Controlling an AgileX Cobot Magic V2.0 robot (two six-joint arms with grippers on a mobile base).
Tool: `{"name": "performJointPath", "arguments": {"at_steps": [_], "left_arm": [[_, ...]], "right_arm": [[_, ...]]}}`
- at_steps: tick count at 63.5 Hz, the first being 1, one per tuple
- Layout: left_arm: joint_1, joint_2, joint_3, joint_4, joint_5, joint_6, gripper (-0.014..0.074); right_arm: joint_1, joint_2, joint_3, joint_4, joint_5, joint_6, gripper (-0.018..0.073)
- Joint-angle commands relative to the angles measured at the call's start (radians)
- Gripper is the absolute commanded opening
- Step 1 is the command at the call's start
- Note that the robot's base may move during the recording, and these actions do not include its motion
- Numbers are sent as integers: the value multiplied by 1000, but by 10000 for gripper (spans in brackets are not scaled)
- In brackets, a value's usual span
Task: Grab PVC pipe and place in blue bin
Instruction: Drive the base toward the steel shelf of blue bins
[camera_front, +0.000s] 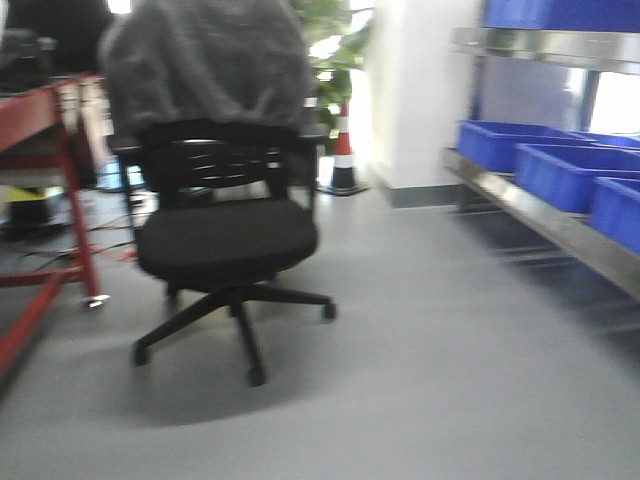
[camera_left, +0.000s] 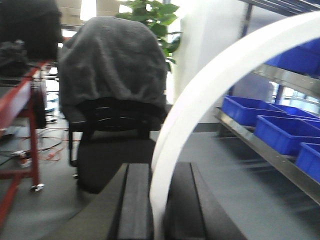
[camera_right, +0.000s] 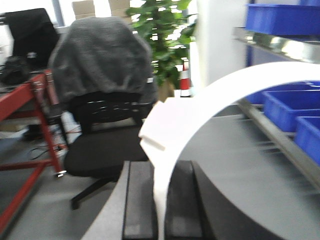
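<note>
The PVC pipe (camera_left: 210, 85) is a white, flattish arc that rises from between my left gripper (camera_left: 159, 170) fingers and sweeps up to the right. The black pads press on both its sides. In the right wrist view a white arc of PVC pipe (camera_right: 210, 95) likewise stands clamped in my right gripper (camera_right: 159, 167), with a squared end (camera_right: 157, 127) just above the fingers. Whether this is the same piece I cannot tell. Blue bins (camera_front: 560, 175) sit in a row on the steel shelf (camera_front: 540, 225) at the right, and one blue bin (camera_left: 285, 132) shows beyond the pipe. Neither gripper appears in the front view.
A black office chair (camera_front: 225, 240) draped with a grey cloth (camera_front: 205, 60) stands on the grey floor ahead, left of centre. A red metal rack (camera_front: 60, 190) lines the left side. A traffic cone (camera_front: 344, 155) and a plant (camera_right: 160, 35) stand by the white pillar behind.
</note>
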Motion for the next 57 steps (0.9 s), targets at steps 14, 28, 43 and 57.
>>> {"name": "performJointPath", "arguments": {"at_steps": [14,28,43,57], "left_arm": [[2,-4,-1,0,-29,1,-111],[2,-4,-1,0,-29,1,-111],[2,-4,-1,0,-29,1,-111],[2,-4,-1,0,-29,1,-111]], "right_arm": [[-2,-3,2,-11,-30,-8,-167],[-2,-3,2,-11,-30,-8,-167],[-2,-3,2,-11,-30,-8,-167],[-2,-3,2,-11,-30,-8,-167]]}}
